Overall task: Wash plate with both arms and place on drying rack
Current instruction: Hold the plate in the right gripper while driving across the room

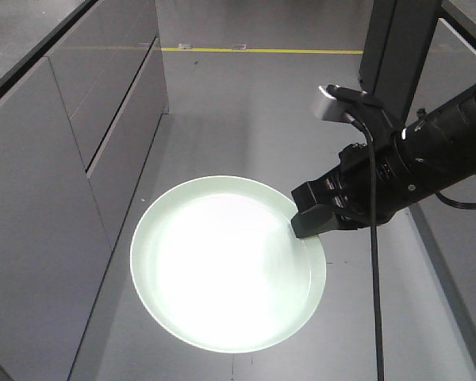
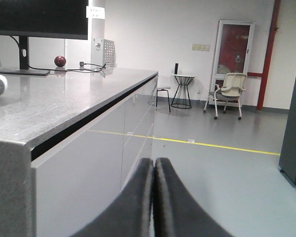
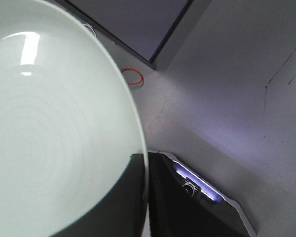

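The right gripper (image 1: 308,222) pinches the pale mint plate (image 1: 222,270) at its two o'clock rim, holding it level over the grey floor (image 1: 246,103). The left gripper (image 2: 154,170) is closed and empty. No drying rack shows; washing and racking likely remain.

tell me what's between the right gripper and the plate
Nothing. The right gripper is shut with its fingers straight on the rim of the plate; no gap shows in the front-facing or right wrist views.

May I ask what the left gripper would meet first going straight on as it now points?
Apparently nothing near: the left gripper aims over open floor beside the cabinet; depth is unclear.
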Controlling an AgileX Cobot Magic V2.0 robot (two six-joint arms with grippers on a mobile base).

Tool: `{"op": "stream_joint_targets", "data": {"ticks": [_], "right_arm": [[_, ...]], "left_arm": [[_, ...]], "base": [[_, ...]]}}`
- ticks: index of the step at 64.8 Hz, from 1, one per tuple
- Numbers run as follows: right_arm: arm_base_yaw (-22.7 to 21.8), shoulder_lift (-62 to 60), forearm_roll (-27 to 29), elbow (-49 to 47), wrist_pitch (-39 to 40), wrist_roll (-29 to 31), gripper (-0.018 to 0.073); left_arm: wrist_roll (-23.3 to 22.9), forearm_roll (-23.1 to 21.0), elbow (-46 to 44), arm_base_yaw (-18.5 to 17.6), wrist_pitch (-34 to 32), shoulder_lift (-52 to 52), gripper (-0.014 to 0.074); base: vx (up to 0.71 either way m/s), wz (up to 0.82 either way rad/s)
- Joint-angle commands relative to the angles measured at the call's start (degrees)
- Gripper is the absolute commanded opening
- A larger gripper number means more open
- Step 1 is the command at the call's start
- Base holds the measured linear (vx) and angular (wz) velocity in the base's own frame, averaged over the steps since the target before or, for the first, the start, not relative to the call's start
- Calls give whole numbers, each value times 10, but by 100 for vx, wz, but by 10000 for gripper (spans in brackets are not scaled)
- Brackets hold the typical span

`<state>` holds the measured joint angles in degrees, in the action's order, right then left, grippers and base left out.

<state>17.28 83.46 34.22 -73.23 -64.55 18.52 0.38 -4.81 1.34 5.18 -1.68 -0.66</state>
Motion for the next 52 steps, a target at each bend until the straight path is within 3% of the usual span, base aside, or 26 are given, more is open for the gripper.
{"op": "stream_joint_targets", "data": {"ticks": [1,52], "right_arm": [[-1,-22,24,-15,14,4,-4],[-1,-22,24,-15,14,4,-4]], "left_arm": [[-4,-2,-13,-4,-45,-8,-6],[-4,-2,-13,-4,-45,-8,-6]], "base": [[23,1],[23,-1]]}}
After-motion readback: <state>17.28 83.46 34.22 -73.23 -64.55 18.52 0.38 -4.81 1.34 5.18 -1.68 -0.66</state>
